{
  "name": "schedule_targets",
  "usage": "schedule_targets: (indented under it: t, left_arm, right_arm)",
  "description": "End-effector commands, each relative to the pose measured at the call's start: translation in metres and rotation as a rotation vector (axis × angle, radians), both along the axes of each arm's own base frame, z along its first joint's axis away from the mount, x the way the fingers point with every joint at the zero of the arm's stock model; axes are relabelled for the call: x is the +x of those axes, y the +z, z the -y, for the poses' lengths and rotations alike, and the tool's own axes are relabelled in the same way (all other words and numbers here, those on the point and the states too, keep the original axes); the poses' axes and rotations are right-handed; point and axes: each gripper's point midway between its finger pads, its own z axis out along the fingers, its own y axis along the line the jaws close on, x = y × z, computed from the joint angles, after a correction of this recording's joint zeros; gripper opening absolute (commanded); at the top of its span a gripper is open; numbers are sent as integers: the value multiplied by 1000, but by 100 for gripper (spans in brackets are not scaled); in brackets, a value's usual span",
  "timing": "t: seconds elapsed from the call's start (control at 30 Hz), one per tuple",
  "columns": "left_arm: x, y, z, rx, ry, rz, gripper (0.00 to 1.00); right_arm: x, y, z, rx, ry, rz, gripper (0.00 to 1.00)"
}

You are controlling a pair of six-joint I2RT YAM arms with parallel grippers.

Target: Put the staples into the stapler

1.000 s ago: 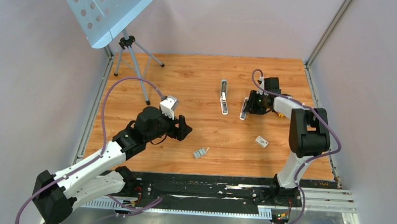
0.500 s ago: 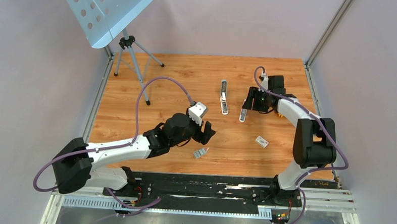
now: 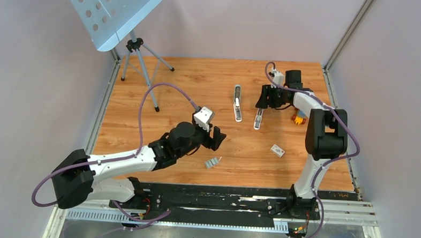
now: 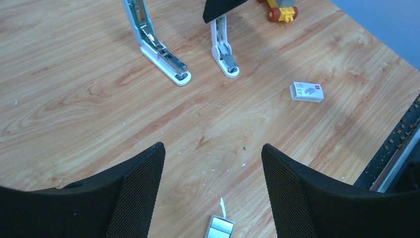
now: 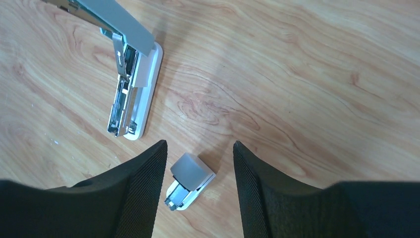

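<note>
**On the desk [image 3: 145,94], a flat target and two open staplers**

Near the desk's front edge, the staples [image 4: 220,229] lie flat on the wood. They sit just on the near side of the left tool [image 4: 212,148], which hangs released and empty above them. The block is thin and ribbed. If the fingers [image 4: 143,173] come down slightly off, they will likely shove it along the wood. A hard pinch could also snap the strip.

Farther back, one stapler [image 3: 237,103] lies with its lid hinged up and its metal channel bare. The right tool [image 5: 199,144] is spread over the raised end of a second stapler [image 5: 190,181] and appears to touch nothing. Which of the two is meant for loading cannot be told. A brush from that tool could swing the second stapler round or drop its lid.

The channels are narrow, so a tilted strip would probably jam or spill. The white box [image 3: 277,150] lies well apart.
</note>
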Motion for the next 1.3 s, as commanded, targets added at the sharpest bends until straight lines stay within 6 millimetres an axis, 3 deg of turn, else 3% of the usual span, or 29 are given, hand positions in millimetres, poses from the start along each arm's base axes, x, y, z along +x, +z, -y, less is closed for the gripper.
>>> schedule_targets:
  t: [0.0,0.27,0.7,1.27]
  left_arm:
    - [1,4,-14,-10,48,31,75]
    - [0,-2,-23,30,65,34,75]
    - [-3,-6,-28,35,58,41,75]
    - [-7,-10,-32,33,56,42,76]
  right_arm:
    - [-7,-5,-2,49,134,-17,54]
    - [-14,-7,-7,96,210,-24,53]
    - [-21,-16,-3,68,215,-55,35]
    - [-41,-1,-16,133,135,-11,23]
